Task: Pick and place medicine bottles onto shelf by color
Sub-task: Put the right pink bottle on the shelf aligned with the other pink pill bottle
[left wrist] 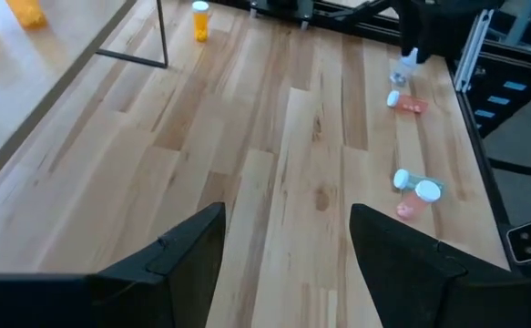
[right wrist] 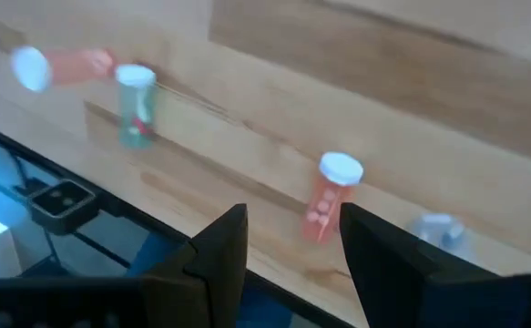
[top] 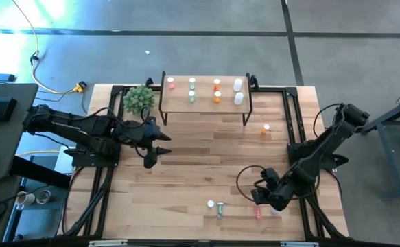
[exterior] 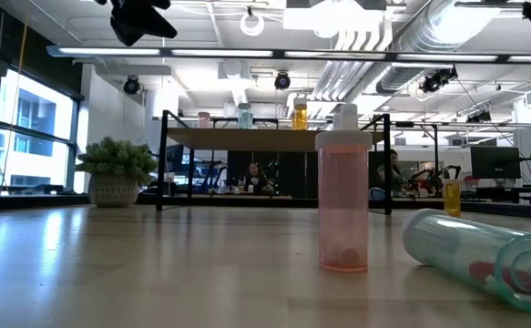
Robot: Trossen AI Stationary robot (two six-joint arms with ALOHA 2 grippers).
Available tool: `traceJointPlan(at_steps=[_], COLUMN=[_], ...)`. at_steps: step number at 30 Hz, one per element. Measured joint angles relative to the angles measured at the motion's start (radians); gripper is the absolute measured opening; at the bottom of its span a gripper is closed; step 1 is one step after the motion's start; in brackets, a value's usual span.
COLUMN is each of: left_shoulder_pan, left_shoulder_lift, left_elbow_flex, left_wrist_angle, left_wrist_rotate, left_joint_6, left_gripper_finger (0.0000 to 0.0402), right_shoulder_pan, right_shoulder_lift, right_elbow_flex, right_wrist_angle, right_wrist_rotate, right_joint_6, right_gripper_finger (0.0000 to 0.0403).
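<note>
Slatted wooden tabletop (top: 186,171), the shelf (top: 205,103) standing at its far edge, a potted plant (top: 138,99) just beside the shelf on the left. Left arm reaches in from the left side; left gripper (top: 160,150) hangs above bare wood left of centre, fingers wide apart, nothing between them. Right arm comes down toward the near right corner; right gripper (right wrist: 288,239) is low over the tabletop edge, fingers partly apart, with a fallen pink bottle (right wrist: 329,194) lying just ahead of the gap, not clamped. On the shelf stand seven bottles: one pink (top: 171,84), and pairs of green (top: 192,90), orange (top: 217,90), white (top: 238,91). One orange bottle (top: 265,129) stands alone on the tabletop right of the shelf. Near the front edge an upright pink bottle (exterior: 343,202) and a green bottle (exterior: 484,255) on its side, close together. A clear bottle (right wrist: 436,228) rests near the right gripper.
</note>
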Motion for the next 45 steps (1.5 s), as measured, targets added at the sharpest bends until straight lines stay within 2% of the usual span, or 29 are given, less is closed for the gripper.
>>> traceJointPlan(at_steps=[7, 20, 25, 45], left_shoulder_pan=[0.000, 0.000, 0.000, 0.000], left_shoulder_lift=[0.000, 0.000, 0.000, 0.000], left_elbow_flex=[0.000, 0.000, 0.000, 0.000], left_wrist_angle=[0.000, 0.000, 0.000, -0.001], left_wrist_rotate=[0.000, 0.000, 0.000, 0.001], left_joint_6=[0.032, 0.038, 0.038, 0.039], left_gripper_finger=[0.0227, 0.0227, 0.0227, 0.0227], right_shoulder_pan=[0.003, 0.012, 0.033, 0.050], right_shoulder_lift=[0.088, 0.238, 0.295, 0.418], right_elbow_flex=[0.007, 0.165, 0.168, 0.168], right_wrist_angle=[0.126, 0.028, 0.010, -0.004], right_wrist_rotate=[-0.060, -0.091, -0.131, -0.135], right_joint_6=[0.000, -0.008, 0.025, 0.089], right_gripper_finger=[0.0165, 0.0165, 0.0165, 0.0165])
